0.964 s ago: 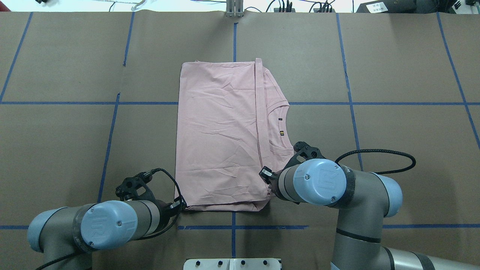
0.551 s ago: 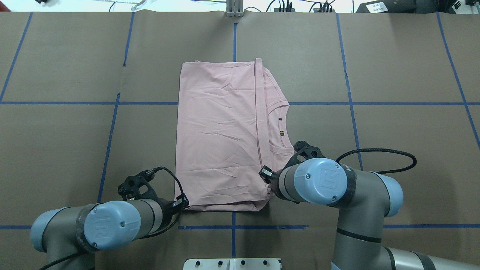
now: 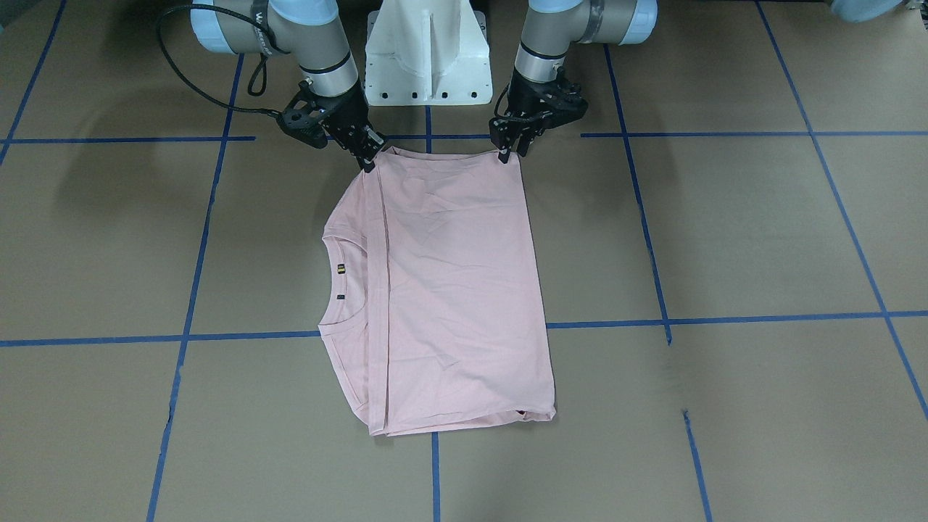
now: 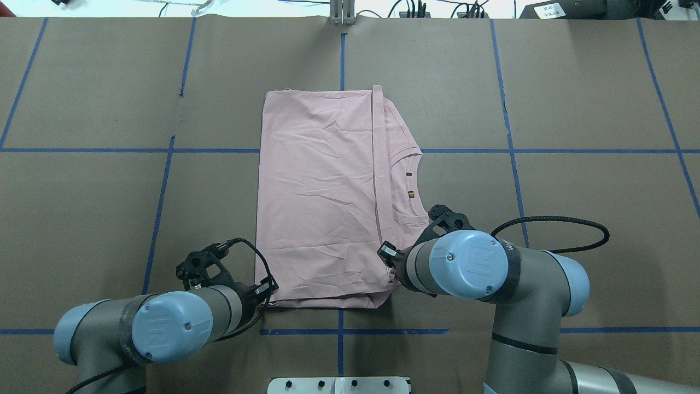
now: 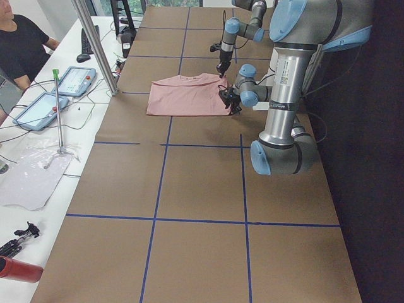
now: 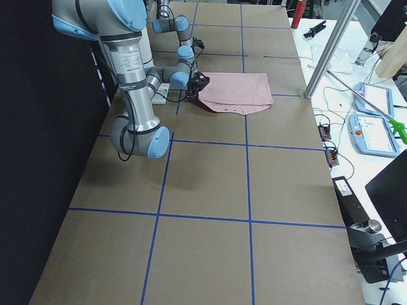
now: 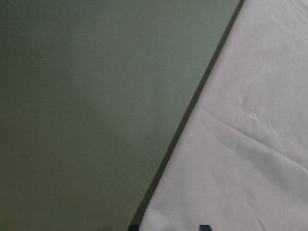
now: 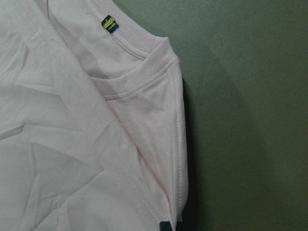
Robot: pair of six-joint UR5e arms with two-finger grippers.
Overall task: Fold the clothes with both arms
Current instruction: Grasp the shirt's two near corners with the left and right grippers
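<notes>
The pale pink T-shirt (image 4: pixel 322 197) lies folded flat on the brown table, collar and a small yellow-black neck label (image 4: pixel 410 193) towards my right. The Snoopy print is hidden. My left gripper (image 3: pixel 510 154) stands at the shirt's near left corner, its fingertips apart astride the shirt's edge (image 7: pixel 240 144). My right gripper (image 3: pixel 368 158) is down on the near right corner by the sleeve hem (image 8: pixel 175 120), its fingers together on the cloth. In the overhead view both grippers are mostly hidden under their wrists.
The white pedestal base (image 3: pixel 428 58) stands just behind the shirt's near edge. Blue tape lines (image 4: pixel 508 150) cross the table. A metal post (image 4: pixel 342 11) stands at the far edge. An operator (image 5: pixel 19 44) and control tablets (image 5: pixel 76 79) are at a side table.
My left arm has moved a little forward, its gripper still at the shirt's near left corner. The right arm and the shirt have barely moved.
</notes>
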